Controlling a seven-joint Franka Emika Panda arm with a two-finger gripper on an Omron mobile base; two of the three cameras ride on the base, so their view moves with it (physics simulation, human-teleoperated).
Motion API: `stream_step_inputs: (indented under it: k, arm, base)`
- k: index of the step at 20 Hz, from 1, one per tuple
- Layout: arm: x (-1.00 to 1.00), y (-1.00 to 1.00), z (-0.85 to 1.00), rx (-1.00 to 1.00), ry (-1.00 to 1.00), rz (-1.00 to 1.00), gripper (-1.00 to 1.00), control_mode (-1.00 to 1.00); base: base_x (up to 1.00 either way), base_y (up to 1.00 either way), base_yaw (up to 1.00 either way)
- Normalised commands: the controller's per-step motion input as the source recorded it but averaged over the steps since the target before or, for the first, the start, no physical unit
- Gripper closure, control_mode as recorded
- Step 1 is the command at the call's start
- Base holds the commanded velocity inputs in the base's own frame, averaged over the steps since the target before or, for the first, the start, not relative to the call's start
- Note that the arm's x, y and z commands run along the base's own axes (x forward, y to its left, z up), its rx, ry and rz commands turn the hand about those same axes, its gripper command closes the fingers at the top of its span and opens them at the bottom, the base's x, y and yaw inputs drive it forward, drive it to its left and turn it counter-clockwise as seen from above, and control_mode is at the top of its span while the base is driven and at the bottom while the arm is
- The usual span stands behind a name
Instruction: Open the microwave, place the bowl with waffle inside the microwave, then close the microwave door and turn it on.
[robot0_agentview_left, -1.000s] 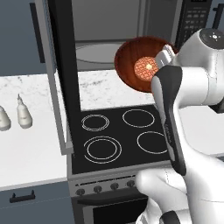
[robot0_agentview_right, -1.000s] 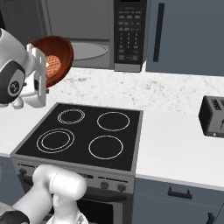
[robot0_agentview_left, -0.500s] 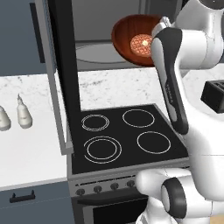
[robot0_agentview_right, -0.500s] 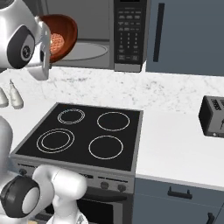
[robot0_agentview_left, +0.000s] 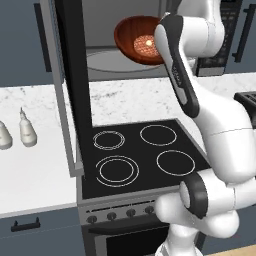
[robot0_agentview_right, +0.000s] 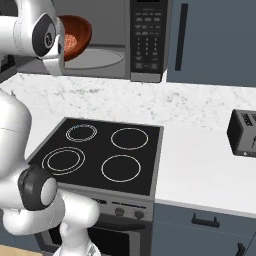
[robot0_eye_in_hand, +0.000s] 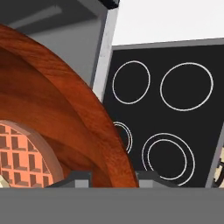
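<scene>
My gripper (robot0_eye_in_hand: 111, 178) is shut on the rim of the glossy reddish-brown bowl (robot0_agentview_left: 135, 35), which hangs tilted at the mouth of the microwave (robot0_agentview_right: 148, 37) cavity, just above the round glass turntable (robot0_agentview_left: 117, 60). The pale orange waffle (robot0_agentview_left: 145, 45) lies inside the bowl (robot0_eye_in_hand: 65, 105). My forearm covers the bowl's right edge in the left base view. From the right base view the bowl (robot0_agentview_right: 78, 31) and waffle (robot0_agentview_right: 70, 41) show beside my hand. The microwave door (robot0_agentview_left: 73, 85) stands swung wide open to the left, edge-on over the counter.
Below is the black four-ring stove (robot0_agentview_left: 145, 150), with knobs along its front. Two small pale bottles (robot0_agentview_left: 26, 131) stand on the white counter at the left. A black toaster (robot0_agentview_right: 243, 132) sits on the counter at the right. Dark cabinet doors with bar handles (robot0_agentview_right: 180, 30) flank the microwave.
My arm has lifted the bowl with the waffle up and back, from above the stove's rear to the mouth of the cavity. The grip has not changed.
</scene>
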Motion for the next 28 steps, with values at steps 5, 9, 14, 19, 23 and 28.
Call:
stream_step_inputs:
  k: [5, 9, 14, 19, 23, 28]
  arm:
    - [0.79, 0.17, -0.47, 0.01, 0.03, 0.01, 1.0, -1.0]
    - [0.71, 0.13, -0.28, 0.05, 0.0, 0.0, 1.0, -1.0]
    - [0.76, 0.04, 0.0, 0.09, 0.0, 0.01, 1.0, -1.0]
    - [0.83, 0.14, -0.02, 0.02, 0.06, 0.0, 1.0, -1.0]
    - [0.84, 0.18, -0.06, 0.0, 0.15, 0.0, 1.0, -1.0]
    - [0.73, 0.21, -0.11, 0.0, 0.14, 0.0, 1.0, -1.0]
  base:
    - [0.0, 0.0, 0.0]
    - [0.0, 0.0, 0.0]
    - [0.0, 0.0, 0.0]
    - [0.0, 0.0, 0.0]
    - [0.0, 0.0, 0.0]
    - [0.0, 0.0, 0.0]
